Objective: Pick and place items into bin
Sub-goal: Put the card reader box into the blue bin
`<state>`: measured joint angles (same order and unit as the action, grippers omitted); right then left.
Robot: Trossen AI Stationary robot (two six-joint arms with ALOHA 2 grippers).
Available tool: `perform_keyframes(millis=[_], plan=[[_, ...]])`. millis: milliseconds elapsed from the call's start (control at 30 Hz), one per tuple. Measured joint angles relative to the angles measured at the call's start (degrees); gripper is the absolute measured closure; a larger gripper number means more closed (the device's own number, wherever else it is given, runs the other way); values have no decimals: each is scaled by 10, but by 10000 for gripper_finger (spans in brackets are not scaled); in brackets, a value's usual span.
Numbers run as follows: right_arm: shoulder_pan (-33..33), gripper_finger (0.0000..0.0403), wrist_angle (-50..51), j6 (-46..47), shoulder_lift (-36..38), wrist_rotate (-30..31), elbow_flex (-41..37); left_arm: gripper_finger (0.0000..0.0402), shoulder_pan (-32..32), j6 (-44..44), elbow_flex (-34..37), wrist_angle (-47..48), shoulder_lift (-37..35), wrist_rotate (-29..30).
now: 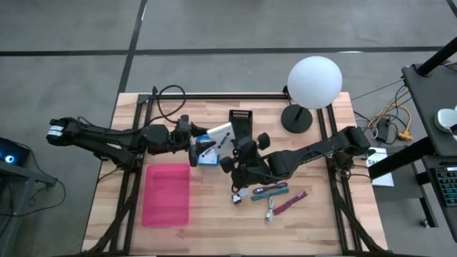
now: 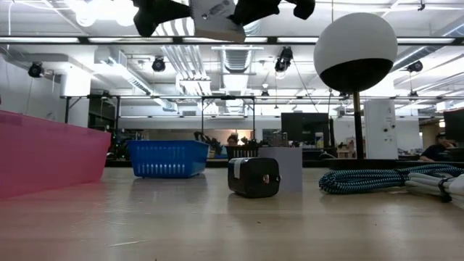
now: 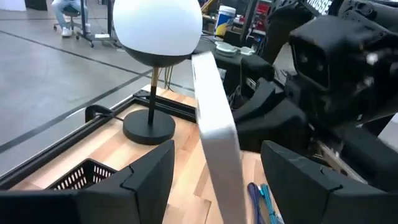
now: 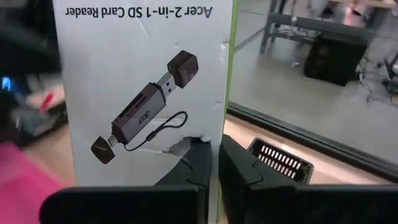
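Both arms meet mid-worktop over one white packet (image 4: pixel 146 93). My right gripper (image 4: pixel 214 163) is pinched on its lower edge, holding it clear of the wood; my left gripper (image 3: pixel 214 168) stands apart around it, probably to take it, since the pink bin (image 1: pixel 166 194) lies on that side.

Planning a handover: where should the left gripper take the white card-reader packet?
Clamp the packet across its two flat faces, coming at its edge, away from where the right gripper pinches it: it stands edge-on, thin, inside the open left gripper.
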<state>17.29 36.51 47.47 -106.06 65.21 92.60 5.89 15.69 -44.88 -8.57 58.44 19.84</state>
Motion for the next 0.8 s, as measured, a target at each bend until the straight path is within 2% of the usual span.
perform_keyframes(millis=[167, 267, 433, 567, 800], plan=[[0, 394, 0, -65, 0, -58, 0, 178, -1, -1, 0, 0, -19, -11], [1, 394, 1, -106, 0, -71, 0, 178, -4, 1, 0, 8, -26, -48], [1, 394, 1, -183, 5, -109, 0, 178, -7, 32, -6, 77, -28, -108], [1, 394, 1, -224, 8, -127, 0, 178, -7, 50, -10, 137, -23, -112], [0, 394, 0, -288, 12, -153, 0, 178, -7, 50, -14, 139, -23, -114]])
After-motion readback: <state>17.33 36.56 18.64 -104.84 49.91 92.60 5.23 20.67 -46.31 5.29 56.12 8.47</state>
